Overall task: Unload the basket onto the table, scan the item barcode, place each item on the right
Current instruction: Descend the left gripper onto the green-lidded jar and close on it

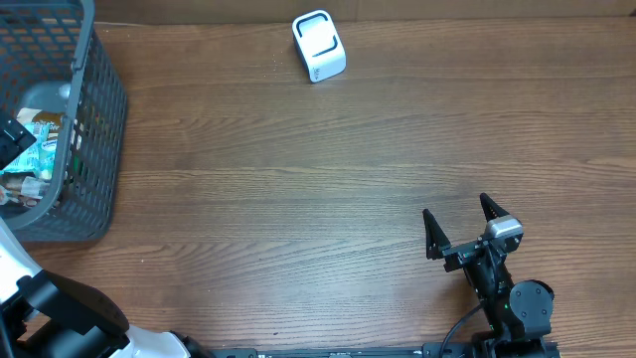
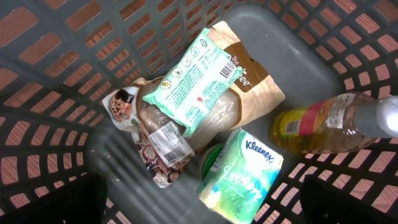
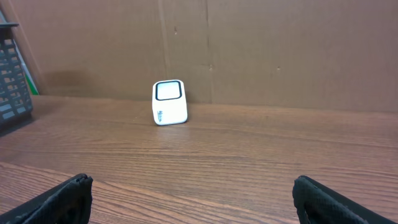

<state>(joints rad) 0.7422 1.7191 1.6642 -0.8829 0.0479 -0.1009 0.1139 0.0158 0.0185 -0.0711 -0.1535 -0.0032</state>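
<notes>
Left wrist view: the left hand (image 2: 199,202), fingers spread wide and empty, hangs inside the grey basket (image 2: 280,43) over a green wipes pack (image 2: 193,81) lying atop a brown bag (image 2: 258,87), Kleenex pack (image 2: 242,177) and bottle (image 2: 323,121) beside, while the right hand (image 1: 462,224), equally apart, sits low over the tabletop (image 1: 298,199) facing the white scanner (image 1: 319,47).

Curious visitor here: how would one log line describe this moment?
left hand: open, over basket | right hand: open, empty | scanner: untouched
</notes>
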